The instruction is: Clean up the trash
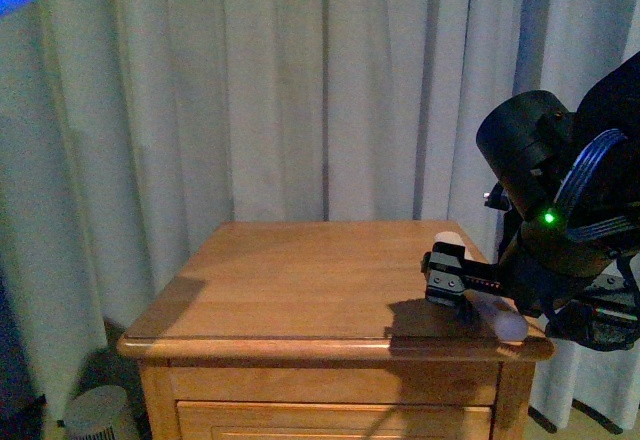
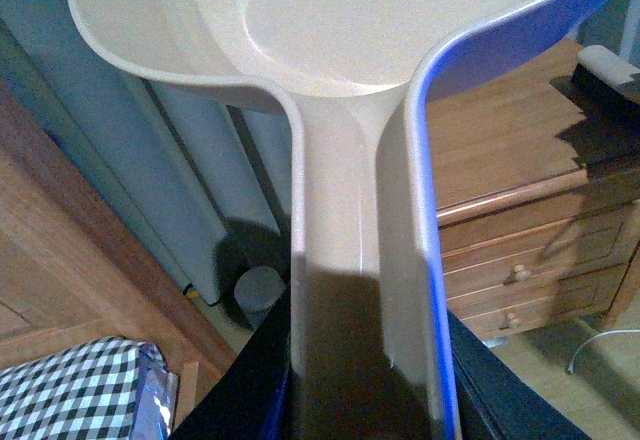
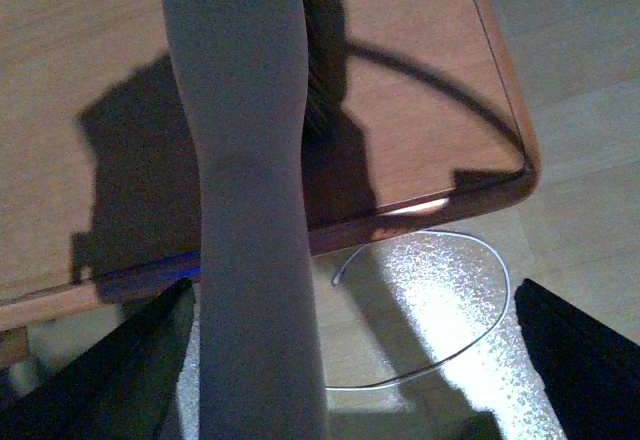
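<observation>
Beige plastic filled the left wrist view. It was a wide beige plastic dustpan (image 2: 330, 30) whose narrow handle ran back into the left gripper (image 2: 365, 385). Dark fingers (image 2: 245, 390) lay tight against both sides of the handle, clamped on it. A blue sheen ran along one edge of the pan. Past the gripper showed a corner of a black-and-white checked pillow (image 2: 80, 390).

The right gripper (image 3: 355, 290) hung at the front right corner of a honey-brown wooden nightstand (image 1: 300, 280). A long pale-handled brush with black bristles (image 3: 250, 210) reached from the wrist across the table edge, its bristles resting on the tabletop near that corner. One dark finger (image 3: 130, 370) lay against the handle while the other stood clear of it. Whether the jaws gripped the brush could not be told.

Where the crumpled white tissue trash lay could not be told from any of the three views.

The front of the nightstand carried drawers with small round wooden knobs (image 2: 517, 273). A thin white cable (image 3: 470, 320) looped on the pale floor below the right corner. On the floor to the nightstand's left stood a small grey ribbed cylinder (image 1: 97, 412), close to the curtain hem. Pale grey pleated curtains (image 1: 300, 90) hung behind everything.
</observation>
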You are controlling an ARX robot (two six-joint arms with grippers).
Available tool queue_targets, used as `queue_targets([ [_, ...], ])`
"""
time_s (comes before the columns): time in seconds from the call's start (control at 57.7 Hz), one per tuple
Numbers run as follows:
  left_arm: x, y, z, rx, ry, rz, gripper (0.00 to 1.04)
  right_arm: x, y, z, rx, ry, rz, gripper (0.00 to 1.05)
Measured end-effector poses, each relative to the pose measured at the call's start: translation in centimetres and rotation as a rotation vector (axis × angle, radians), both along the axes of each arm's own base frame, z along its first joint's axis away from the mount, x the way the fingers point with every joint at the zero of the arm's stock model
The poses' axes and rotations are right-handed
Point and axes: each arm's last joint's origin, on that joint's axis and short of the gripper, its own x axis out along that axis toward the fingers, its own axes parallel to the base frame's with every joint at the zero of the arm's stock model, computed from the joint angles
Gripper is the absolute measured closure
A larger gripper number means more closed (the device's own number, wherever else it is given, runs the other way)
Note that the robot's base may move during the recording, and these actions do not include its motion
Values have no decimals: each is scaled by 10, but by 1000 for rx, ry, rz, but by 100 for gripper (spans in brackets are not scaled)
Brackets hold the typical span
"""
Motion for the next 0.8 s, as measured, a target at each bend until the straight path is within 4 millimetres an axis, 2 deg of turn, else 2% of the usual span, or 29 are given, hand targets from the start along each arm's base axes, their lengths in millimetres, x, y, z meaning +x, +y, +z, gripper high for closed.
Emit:
queue_targets([
  [0.382,0,0,0,0,0,0,78,0,6,2,21,-6,31,82],
  [0.572,0,0,0,0,0,0,78,-2,4,6,21,-18,29,84],
  [0.676,0,0,0,0,0,0,78,-5,1,15,-1,-65,27,84],
  [0.798,0,0,0,0,0,0,78,-22,-7,51,-82,-242,43,84],
])
